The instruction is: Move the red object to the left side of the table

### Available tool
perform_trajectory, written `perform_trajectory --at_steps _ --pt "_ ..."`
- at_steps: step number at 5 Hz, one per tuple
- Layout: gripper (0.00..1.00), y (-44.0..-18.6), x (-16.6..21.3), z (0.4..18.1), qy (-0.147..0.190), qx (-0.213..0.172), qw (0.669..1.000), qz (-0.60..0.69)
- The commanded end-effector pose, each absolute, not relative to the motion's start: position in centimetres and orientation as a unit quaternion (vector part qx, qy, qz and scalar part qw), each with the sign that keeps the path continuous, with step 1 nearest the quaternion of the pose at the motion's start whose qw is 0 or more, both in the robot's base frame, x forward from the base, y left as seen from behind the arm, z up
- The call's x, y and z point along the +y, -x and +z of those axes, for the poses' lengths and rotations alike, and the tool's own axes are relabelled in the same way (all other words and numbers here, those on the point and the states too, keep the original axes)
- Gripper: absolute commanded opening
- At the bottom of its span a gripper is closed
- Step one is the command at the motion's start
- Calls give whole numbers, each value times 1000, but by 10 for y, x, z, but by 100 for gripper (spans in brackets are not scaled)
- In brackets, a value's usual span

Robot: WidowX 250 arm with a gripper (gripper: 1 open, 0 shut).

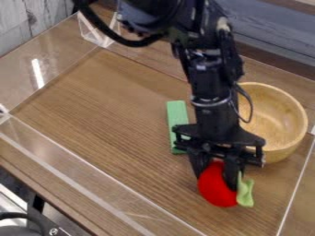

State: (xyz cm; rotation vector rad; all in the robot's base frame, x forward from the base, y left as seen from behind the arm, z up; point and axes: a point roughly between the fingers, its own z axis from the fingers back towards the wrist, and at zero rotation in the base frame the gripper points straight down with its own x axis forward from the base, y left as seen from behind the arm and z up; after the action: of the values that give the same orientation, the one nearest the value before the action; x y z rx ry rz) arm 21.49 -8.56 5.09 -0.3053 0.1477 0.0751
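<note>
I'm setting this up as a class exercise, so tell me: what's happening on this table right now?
A single black robot arm has its end effector shut on the red toy fruit near the front right of the wood-grain table. The fruit's green leafy tip pokes out to its right. A green rectangular block lies just behind the arm, and a wooden bowl sits to the right. The fruit has not yet reached the left side.
</note>
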Motion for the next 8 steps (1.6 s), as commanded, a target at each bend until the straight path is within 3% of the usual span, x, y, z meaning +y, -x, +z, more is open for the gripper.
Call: perform_trajectory --at_steps 1,2,3,4,6,7,8 --pt "0 -229 -82 77 171 38 983 47" --pt "0 -240 -68 101 184 20 980 66" --pt "0 -260 -23 133 191 -12 975 116" --pt "0 -274 28 153 194 -28 967 161" --pt "0 -259 127 136 173 -32 974 142" --pt "0 -256 156 115 165 -32 977 131" --pt "0 -259 155 88 157 -29 981 109"
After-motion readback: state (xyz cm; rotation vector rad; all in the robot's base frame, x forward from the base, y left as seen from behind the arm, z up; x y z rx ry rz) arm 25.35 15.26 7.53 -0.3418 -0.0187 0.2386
